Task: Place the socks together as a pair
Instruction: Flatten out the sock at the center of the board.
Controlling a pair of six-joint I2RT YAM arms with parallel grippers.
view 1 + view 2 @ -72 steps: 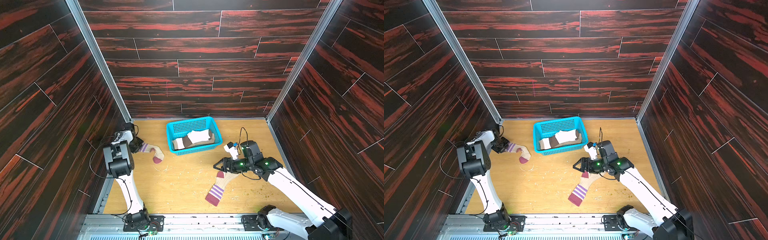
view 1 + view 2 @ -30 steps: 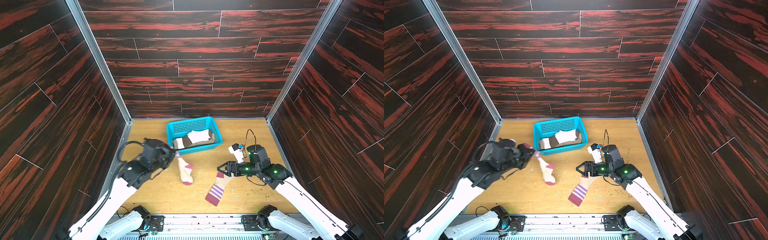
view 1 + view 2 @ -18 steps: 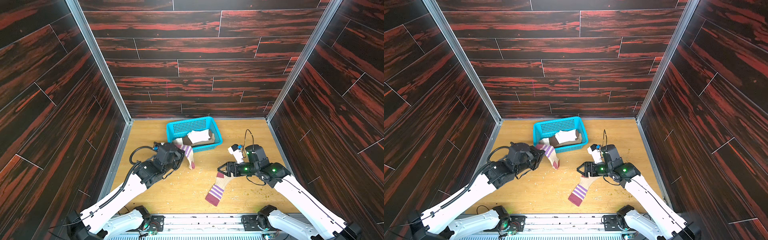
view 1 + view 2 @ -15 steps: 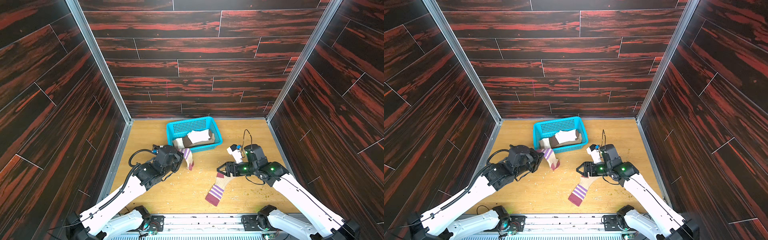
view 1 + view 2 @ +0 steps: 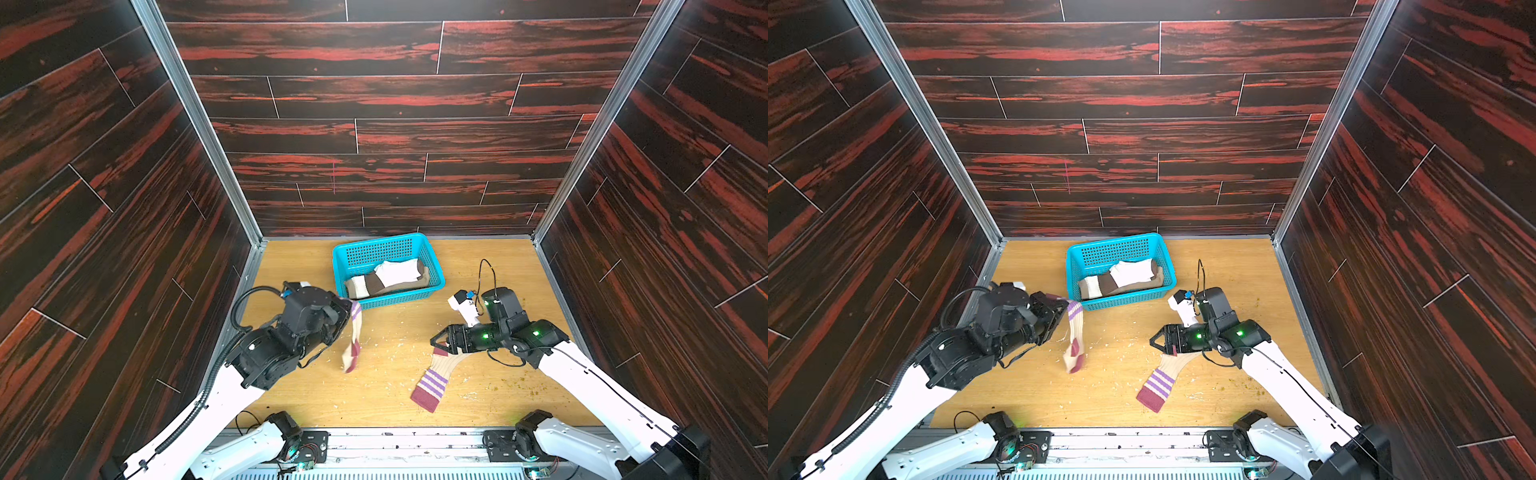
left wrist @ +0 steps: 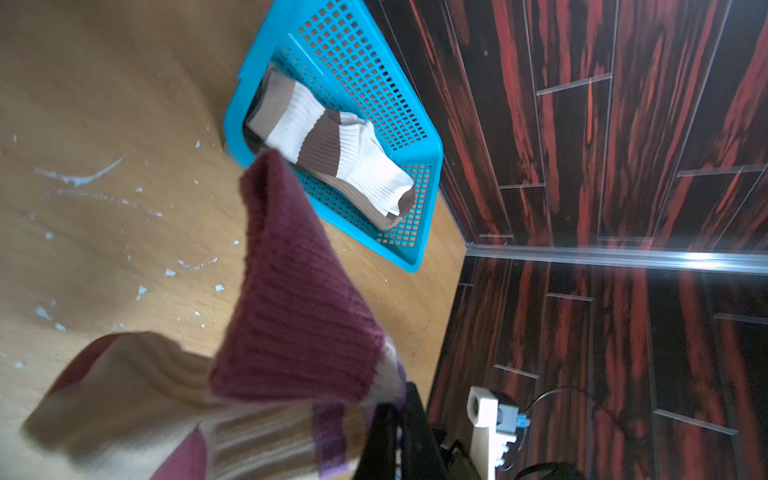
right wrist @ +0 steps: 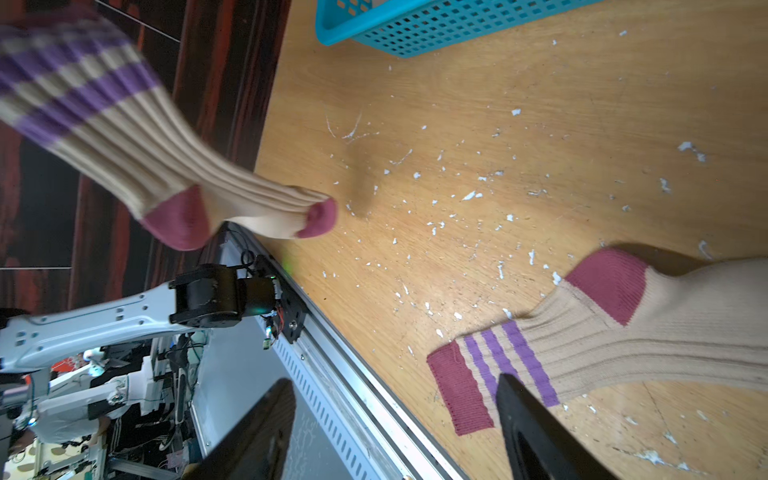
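Above the tabletop, pair half made: hanging sock [image 5: 354, 343] carried, lying sock [image 5: 432, 376] waiting.
In both top views the left gripper [image 5: 1062, 306] clamps the hanging sock, well apart from its mate. Left wrist: cuff end pinched. Right wrist: right gripper [image 7: 395, 432] spread empty over the lying sock; joining remains.

Left arm [image 5: 226, 388]: white link rising from its base at the near edge, black elbow and wrist stretched forward and inward. Left claw [image 5: 350, 308]: pinched tight on the cuff of a striped sock [image 5: 353, 337], which hangs from it. Right arm [image 5: 590, 374]: white link slanting in from the near right corner, black wrist held roughly level, green lights lit. Right claw [image 5: 434, 341]: aimed toward the left arm, jaws spread wide, dark fingers [image 7: 536, 436] well apart.
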